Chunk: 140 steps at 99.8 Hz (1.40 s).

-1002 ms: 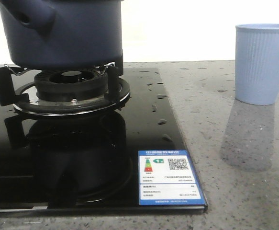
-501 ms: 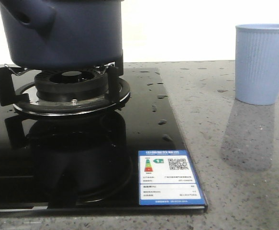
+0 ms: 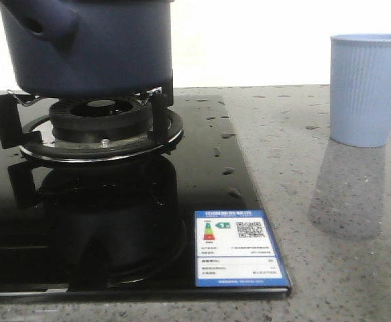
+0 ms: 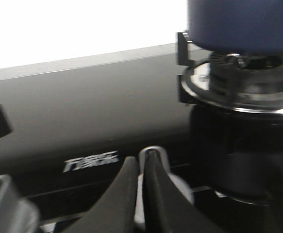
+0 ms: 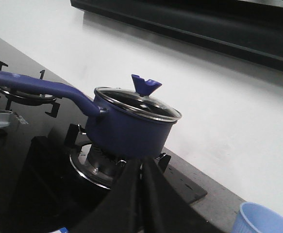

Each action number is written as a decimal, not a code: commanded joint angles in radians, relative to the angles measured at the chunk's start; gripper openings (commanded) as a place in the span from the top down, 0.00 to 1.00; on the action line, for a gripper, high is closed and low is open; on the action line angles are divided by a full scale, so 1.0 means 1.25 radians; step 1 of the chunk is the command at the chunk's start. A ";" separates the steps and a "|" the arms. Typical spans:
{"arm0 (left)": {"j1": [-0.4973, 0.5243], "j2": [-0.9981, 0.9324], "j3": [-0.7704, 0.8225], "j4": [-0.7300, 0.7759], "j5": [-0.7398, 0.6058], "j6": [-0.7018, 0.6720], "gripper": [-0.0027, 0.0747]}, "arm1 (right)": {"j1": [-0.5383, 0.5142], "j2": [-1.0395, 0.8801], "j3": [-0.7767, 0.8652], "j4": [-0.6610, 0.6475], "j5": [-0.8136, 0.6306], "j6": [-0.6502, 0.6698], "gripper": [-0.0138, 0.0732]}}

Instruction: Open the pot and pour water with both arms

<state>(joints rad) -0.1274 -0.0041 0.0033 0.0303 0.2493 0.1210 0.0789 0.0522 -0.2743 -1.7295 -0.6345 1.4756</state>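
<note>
The dark navy pot (image 3: 88,47) stands on the burner grate (image 3: 101,127) of a black glass hob. In the right wrist view the pot (image 5: 129,131) carries a glass lid (image 5: 136,104) with a blue knob (image 5: 146,86) and has a long blue handle (image 5: 34,86). The pale blue ribbed cup (image 3: 369,90) stands on the grey counter to the right. My left gripper (image 4: 141,162) is shut and empty, low over the hob's front, left of the pot (image 4: 241,24). My right gripper (image 5: 141,164) is shut and empty, in front of the pot and apart from it. Neither gripper shows in the front view.
A silver hob dial (image 4: 153,154) sits just behind the left fingertips, and another dial (image 4: 0,199) is further left. A second burner grate (image 5: 20,99) lies under the pot's handle. An energy label (image 3: 239,248) marks the hob's front right corner. The cup's rim (image 5: 262,221) shows beside the hob.
</note>
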 commanded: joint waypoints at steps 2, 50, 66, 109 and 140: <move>0.028 -0.021 0.022 0.002 0.057 0.000 0.99 | 0.002 0.011 -0.018 0.027 0.023 0.001 0.89; 0.060 -0.019 0.022 -0.002 0.051 0.000 0.99 | 0.002 0.009 -0.018 0.027 0.023 0.001 0.89; 0.060 -0.019 0.022 -0.002 0.051 0.000 0.99 | 0.002 0.009 -0.018 0.027 0.023 0.001 0.89; 0.060 -0.019 0.022 -0.002 0.051 0.000 0.99 | 0.002 0.009 0.052 0.419 0.283 -0.431 0.89; 0.060 -0.019 0.022 -0.002 0.051 0.000 0.99 | 0.002 0.009 0.052 1.340 0.725 -1.156 0.89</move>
<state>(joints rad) -0.0544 -0.0044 0.0033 0.0328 0.3434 0.1210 0.0789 0.0522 -0.1856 -0.1994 0.1246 0.1489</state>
